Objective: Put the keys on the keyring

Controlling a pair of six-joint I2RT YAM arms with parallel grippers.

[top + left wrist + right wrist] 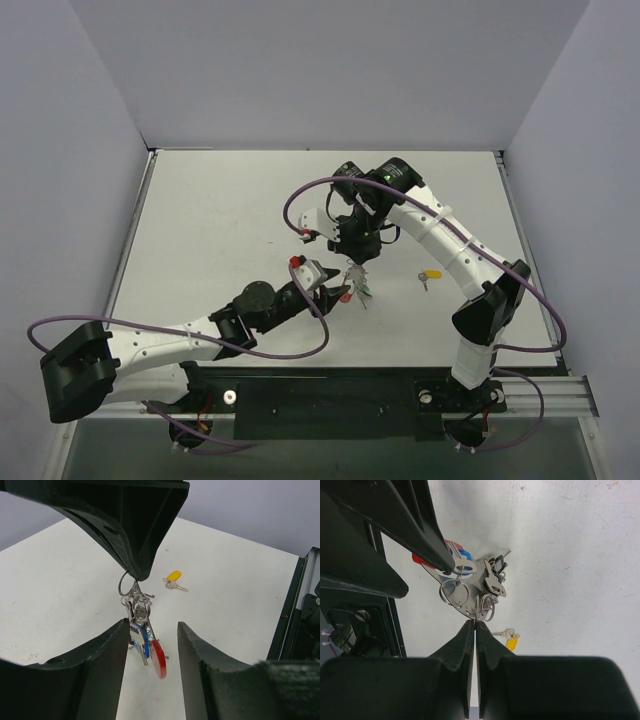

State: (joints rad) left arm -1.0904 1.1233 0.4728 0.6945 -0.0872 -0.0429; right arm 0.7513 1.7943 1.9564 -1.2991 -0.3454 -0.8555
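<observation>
While the right hand has its two fingers pressed tight together on the silvery edge of the keyring, the whole bunch hangs in the air above the desk, between the two arms. The left hand has its fingers apart, one on each side of the hanging keys — I cannot tell if it touches them.

What could go wrong? The ring is thin and is held only at the very tips, so it may slip out, and the bunch would drop. The bunch also hangs loose. A bump from the left hand could make it swing or twist, and then those fingers might shut on the wrong bit. One yellow key lies on the desk well off to the right — it is not on the ring yet, and no hand is near it.

The bunch is long up and down, with the red part of the ring lowest and the key blades pointing mostly down. The yellow key lies flat, cap toward the far side, blade toward the arms' bases.
</observation>
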